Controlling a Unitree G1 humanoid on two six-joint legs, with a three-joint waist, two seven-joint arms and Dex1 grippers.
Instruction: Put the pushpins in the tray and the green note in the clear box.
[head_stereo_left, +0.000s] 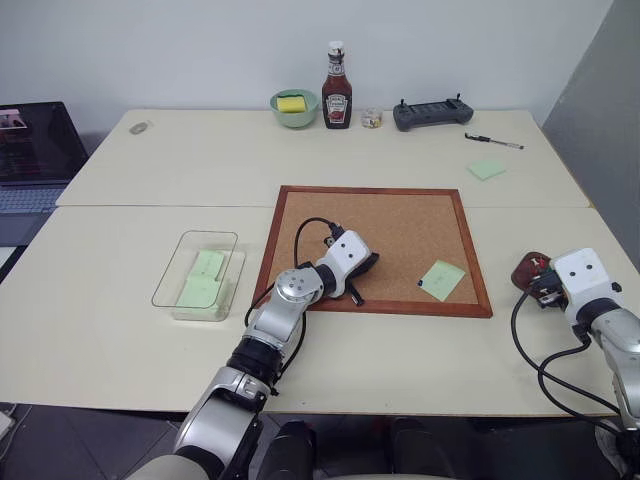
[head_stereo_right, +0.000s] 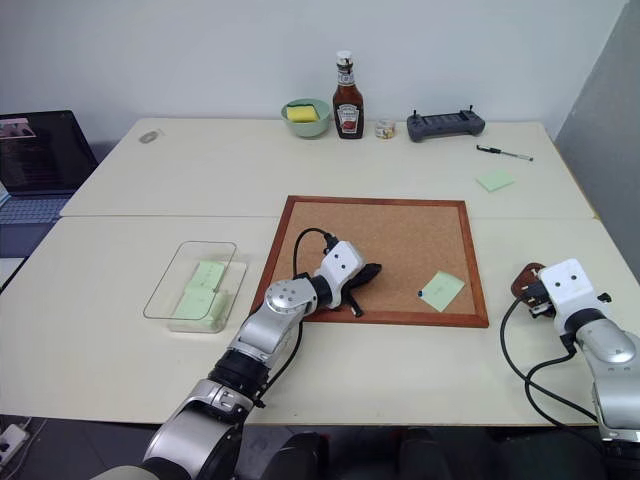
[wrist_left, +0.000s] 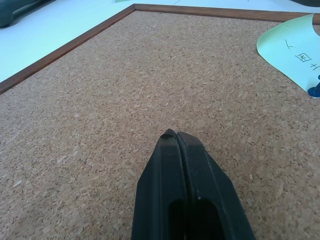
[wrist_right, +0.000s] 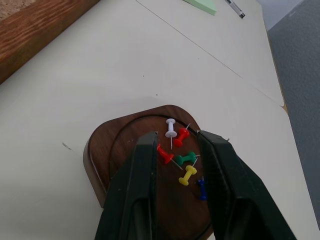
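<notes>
Right gripper (wrist_right: 175, 150): fingers spread, nothing pinched, hanging just over the tray (wrist_right: 107, 150), which sits on the table (head_stereo_left: 130, 340) near its right edge, just right of the corkboard (head_stereo_left: 400, 225). Between the fingers, lying in the tray: two red pushpins (wrist_right: 181, 136), plus a white pin (wrist_right: 171, 126), a green pin (wrist_right: 186, 159), a yellow pin (wrist_right: 187, 175) and a blue pin (wrist_right: 201, 189). All loose on the dish floor, needles pointing every which way.

Left gripper (wrist_left: 176, 137): fingers pressed together, empty, tips low over bare cork near the board's middle. Can't tell if the tips touch the cork.

Green note (head_stereo_left: 442, 279): on the corkboard by its front-right corner, held by a blue pushpin (wrist_left: 315, 91) at its left-front corner. One edge curls up off the cork.

Clear box (head_stereo_left: 190, 255): on the table left of the corkboard, near the board's front-left corner. Green notes in box (head_stereo_left: 203, 280) already lie inside.

Far edge of the table: green bowl (head_stereo_left: 294, 106) with a yellow sponge, ketchup bottle (head_stereo_left: 336, 88), small jar (head_stereo_left: 372, 118), grey controller (head_stereo_left: 432, 113), pen (head_stereo_left: 494, 142), a loose green note (head_stereo_left: 487, 169). Laptop (head_stereo_left: 35, 150) off the left edge.
</notes>
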